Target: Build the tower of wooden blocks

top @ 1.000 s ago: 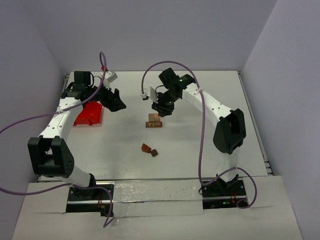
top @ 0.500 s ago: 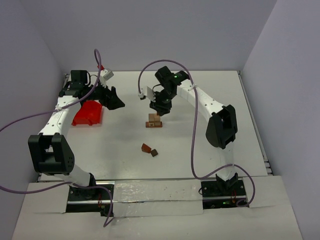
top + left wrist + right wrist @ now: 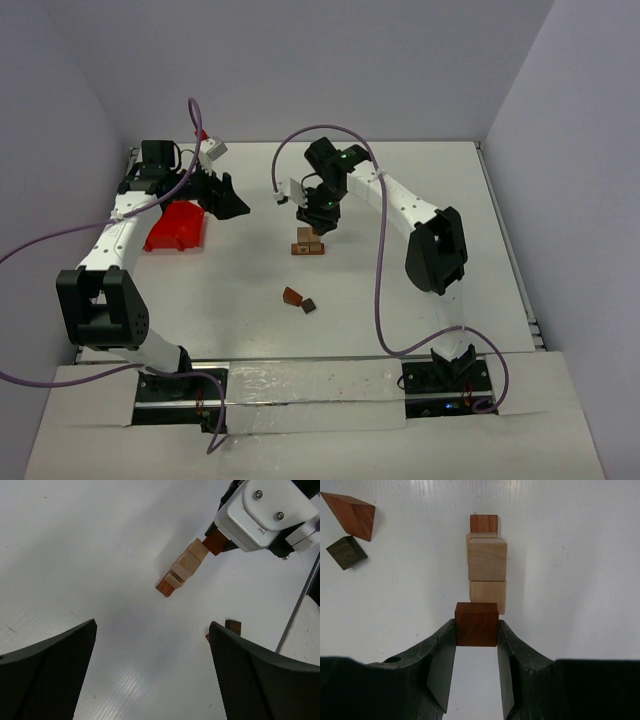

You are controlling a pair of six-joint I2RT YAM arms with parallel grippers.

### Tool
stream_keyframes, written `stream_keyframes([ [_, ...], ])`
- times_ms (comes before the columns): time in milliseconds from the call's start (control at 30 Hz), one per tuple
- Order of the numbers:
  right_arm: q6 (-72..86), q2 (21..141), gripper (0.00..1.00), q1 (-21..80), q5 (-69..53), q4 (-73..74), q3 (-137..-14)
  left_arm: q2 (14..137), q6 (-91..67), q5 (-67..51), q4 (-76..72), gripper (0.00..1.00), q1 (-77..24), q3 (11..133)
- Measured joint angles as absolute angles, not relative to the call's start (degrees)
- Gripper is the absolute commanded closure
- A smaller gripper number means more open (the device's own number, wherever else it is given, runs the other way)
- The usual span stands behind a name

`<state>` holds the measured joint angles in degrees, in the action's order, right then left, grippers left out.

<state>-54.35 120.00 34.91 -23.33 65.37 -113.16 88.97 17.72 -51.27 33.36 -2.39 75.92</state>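
Note:
The wood block tower (image 3: 309, 241) stands mid-table: a reddish flat base with three tan blocks on it, also in the right wrist view (image 3: 487, 570) and the left wrist view (image 3: 183, 566). My right gripper (image 3: 318, 216) is shut on a reddish-brown cube (image 3: 476, 624) and holds it just above the tower's top tan block (image 3: 487, 596). Two loose wood blocks lie nearer the arms: a reddish wedge (image 3: 292, 296) and a dark brown cube (image 3: 309, 306). My left gripper (image 3: 232, 204) is open and empty, to the left of the tower.
A red plastic bin (image 3: 177, 228) sits at the left under the left arm. The right arm's purple cable (image 3: 381, 270) loops over the right half of the table. The table's right edge (image 3: 510, 250) has a metal rail.
My right gripper has shifted left and slightly toward the tower with the reddish-brown cube. The left arm pulled back a little a second ago and has since stayed still.

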Motion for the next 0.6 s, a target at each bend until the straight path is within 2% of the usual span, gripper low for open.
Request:
stream_keyframes([
  [600,-54.0,123.2,0.76,35.7,-22.5,65.4,-116.6,89.0,17.7,-51.2,33.2,0.01,-2.1,75.9],
])
